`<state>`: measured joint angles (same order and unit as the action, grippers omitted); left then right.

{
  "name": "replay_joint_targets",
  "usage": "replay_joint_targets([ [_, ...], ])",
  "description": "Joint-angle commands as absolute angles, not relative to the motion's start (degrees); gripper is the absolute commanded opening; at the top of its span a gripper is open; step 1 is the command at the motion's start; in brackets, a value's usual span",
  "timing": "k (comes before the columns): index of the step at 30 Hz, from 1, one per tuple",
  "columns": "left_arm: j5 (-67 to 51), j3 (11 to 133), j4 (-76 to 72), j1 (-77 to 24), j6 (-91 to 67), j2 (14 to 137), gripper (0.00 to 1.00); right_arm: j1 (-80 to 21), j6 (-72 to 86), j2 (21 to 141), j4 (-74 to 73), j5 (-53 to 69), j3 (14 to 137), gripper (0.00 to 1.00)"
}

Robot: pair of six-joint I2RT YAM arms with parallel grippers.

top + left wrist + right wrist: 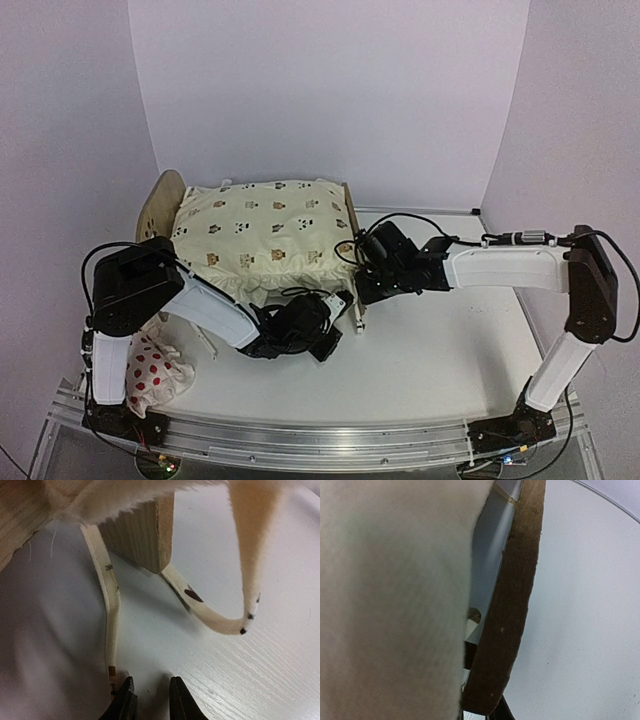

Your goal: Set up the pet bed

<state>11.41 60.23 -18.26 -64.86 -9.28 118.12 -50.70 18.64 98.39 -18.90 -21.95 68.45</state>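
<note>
Left wrist view showing left gripper [150, 702] down at table level, narrowly parted and empty, just beside a dangling cushion tie [111, 615]. Right gripper [356, 262] clamping footboard [350, 212] of pet bed [163, 200], standing mid table [450, 350] under cushion [265, 225]. Probably best sliding sideways, centring tie between fingertips [126, 700] before closing.

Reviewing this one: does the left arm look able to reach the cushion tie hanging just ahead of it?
Probably yes. The tie ends right beside the left end effector, with nothing between them; it lies just outside the narrow gap, so a small sideways shift seems needed.
</note>
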Motion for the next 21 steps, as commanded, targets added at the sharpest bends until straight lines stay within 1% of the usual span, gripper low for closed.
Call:
replay_joint_targets([
  [1,15.9,62.4,-16.9,-64.8,-8.8,120.2,0.22,-51.2,17.9,92.3,-10.9,-18.5,70.2,0.00],
  [3,16.9,62.1,-16.7,-64.8,-9.0,119.1,0.23,-51.2,18.0,91.9,-11.2,-18.3,70.1,0.00],
  [7,16.2,60.9,-14.8,-66.4,-8.8,113.9,0.26,-51.2,18.0,91.3,-11.5,-18.4,70.1,0.00],
  [12,16.7,59.3,-12.8,-67.1,-7.6,108.5,0.36,-51.2,18.2,90.9,-11.6,-18.6,70.0,0.00],
  [15,18.5,59.3,-12.2,-66.9,-6.3,108.9,0.41,-51.2,18.6,90.8,-11.6,-18.4,69.8,0.00],
  [21,17.6,60.5,-12.0,-64.4,-6.4,112.1,0.41,-51.3,19.0,90.0,-11.8,-17.8,69.7,0.00],
])
